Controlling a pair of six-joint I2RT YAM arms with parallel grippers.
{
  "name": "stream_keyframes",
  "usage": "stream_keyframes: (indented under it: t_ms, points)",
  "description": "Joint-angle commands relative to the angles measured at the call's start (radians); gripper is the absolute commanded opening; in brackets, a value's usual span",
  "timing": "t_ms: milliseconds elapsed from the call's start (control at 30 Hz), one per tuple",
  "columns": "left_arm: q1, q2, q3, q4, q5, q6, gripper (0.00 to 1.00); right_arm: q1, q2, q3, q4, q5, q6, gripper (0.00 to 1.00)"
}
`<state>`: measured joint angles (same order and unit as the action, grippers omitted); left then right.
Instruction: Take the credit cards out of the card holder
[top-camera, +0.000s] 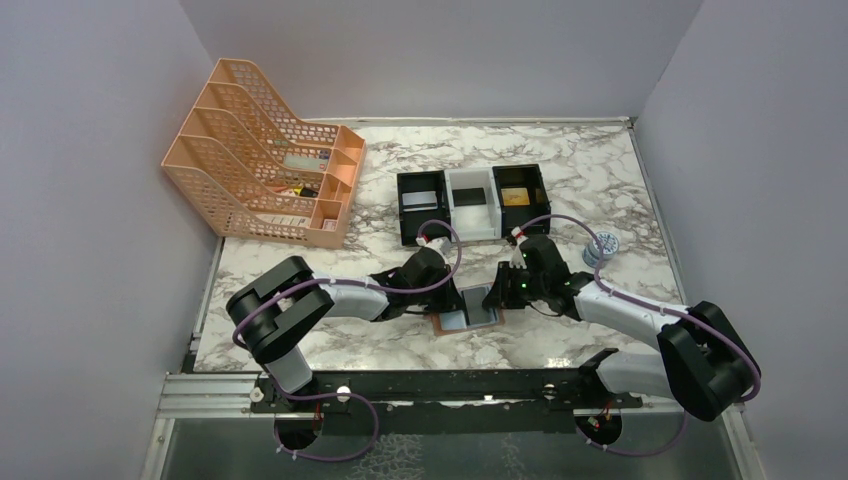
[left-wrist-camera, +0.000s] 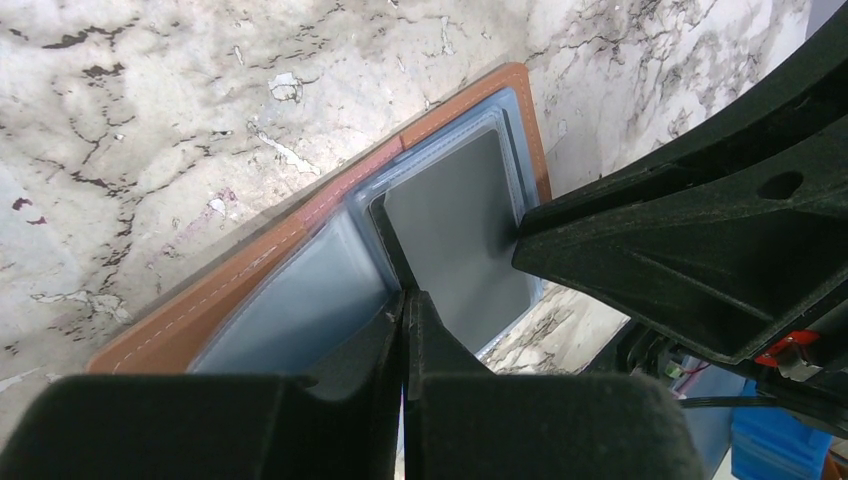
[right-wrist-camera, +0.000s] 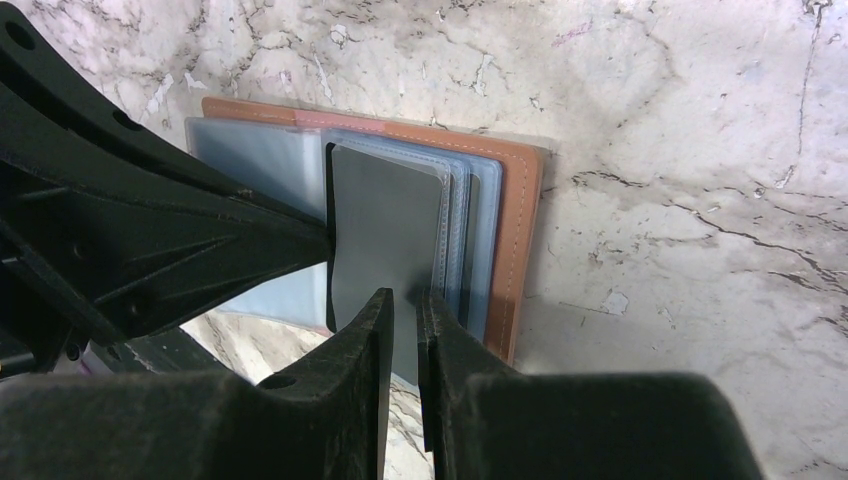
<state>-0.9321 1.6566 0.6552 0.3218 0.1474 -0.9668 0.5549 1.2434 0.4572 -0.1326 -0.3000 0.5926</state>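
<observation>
Tan-brown leather card holder (top-camera: 455, 321) with a pale blue-grey lining lies open and flat on the white and grey marble table (top-camera: 560, 170). It is low in the middle of the top view, between the two arms. A thin, flat dark grey card (right-wrist-camera: 385, 230) lies on the half of the holder with the stack of clear pockets. I cannot tell how far the card is still tucked in.

The right gripper (right-wrist-camera: 403, 315) comes in from the bottom of the right wrist view. Its jaws are narrow, and the dark grey card lies flat under their tips, so they do not pinch the card.

The left gripper (left-wrist-camera: 405, 305) comes in from the bottom of the left wrist view. Its jaws are pressed almost together, with only a thin slit between them. The tips sit on the middle fold of the holder, touching the side edge of the card. I cannot tell if anything thin is caught in that slit.

A big orange mesh file rack (top-camera: 265, 150) stands in the upper left of the top view. Three black and white box trays (top-camera: 470, 203) stand side by side in the upper middle, well apart from the holder.
</observation>
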Motion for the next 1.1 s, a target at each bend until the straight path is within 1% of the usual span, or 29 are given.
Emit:
stream_keyframes:
  t_ms: [0, 167, 300, 367, 600, 767, 1067]
  points:
    - [-0.011, -0.006, -0.017, -0.018, -0.012, 0.005, 0.1, 0.002, -0.003, 0.018, -0.056, 0.018, -0.021, 0.16]
    - [-0.012, 0.006, -0.023, -0.019, -0.011, -0.02, 0.23, 0.002, 0.0, 0.021, -0.048, 0.006, -0.017, 0.16]
    - [-0.011, 0.027, -0.019, -0.013, -0.008, -0.024, 0.24, 0.002, 0.006, -0.01, -0.026, 0.002, 0.007, 0.16]
    - [-0.011, 0.026, -0.023, -0.013, -0.019, -0.025, 0.23, 0.002, 0.004, -0.024, -0.011, 0.007, 0.018, 0.16]
    - [-0.011, -0.006, -0.055, -0.012, -0.065, -0.034, 0.08, 0.002, 0.005, -0.03, -0.021, 0.025, 0.013, 0.16]
    - [-0.011, -0.033, -0.057, -0.015, -0.078, -0.019, 0.0, 0.002, 0.0, -0.017, -0.033, 0.033, 0.003, 0.16]
    - [-0.012, -0.04, -0.057, -0.014, -0.078, -0.01, 0.0, 0.002, 0.0, -0.005, -0.055, 0.055, -0.004, 0.16]
